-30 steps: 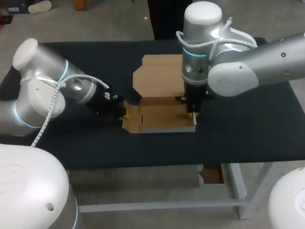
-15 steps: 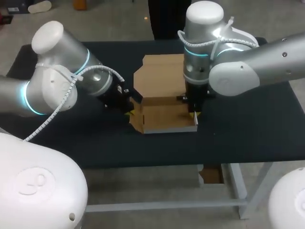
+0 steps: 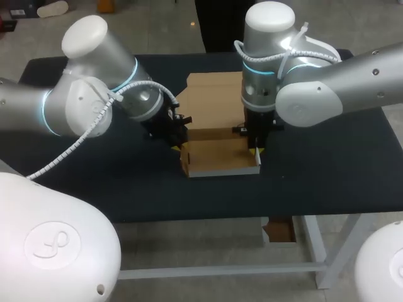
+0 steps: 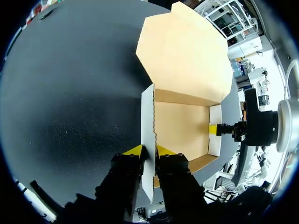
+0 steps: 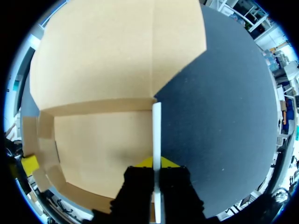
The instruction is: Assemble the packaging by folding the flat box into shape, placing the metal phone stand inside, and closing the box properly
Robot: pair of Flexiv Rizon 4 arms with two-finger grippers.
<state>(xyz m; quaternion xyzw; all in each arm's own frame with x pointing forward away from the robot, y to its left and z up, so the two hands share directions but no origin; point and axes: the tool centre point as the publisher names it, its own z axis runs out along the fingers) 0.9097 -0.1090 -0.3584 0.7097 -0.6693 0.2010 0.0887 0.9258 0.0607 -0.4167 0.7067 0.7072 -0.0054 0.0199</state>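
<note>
Brown cardboard box, half folded, lid flap lying open behind it, sits on the black table. My left gripper is open around the box's left side wall. My right gripper is clamped on its right wall.

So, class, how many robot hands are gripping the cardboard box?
1: the left hand is open around the left wall of the cardboard box, the right hand pinches its right wall.

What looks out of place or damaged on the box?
Nothing stands out. The box sits undamaged, lid flat behind it; the left claw is open around its left wall, the right claw pinches its right wall, both walls upright.
</note>
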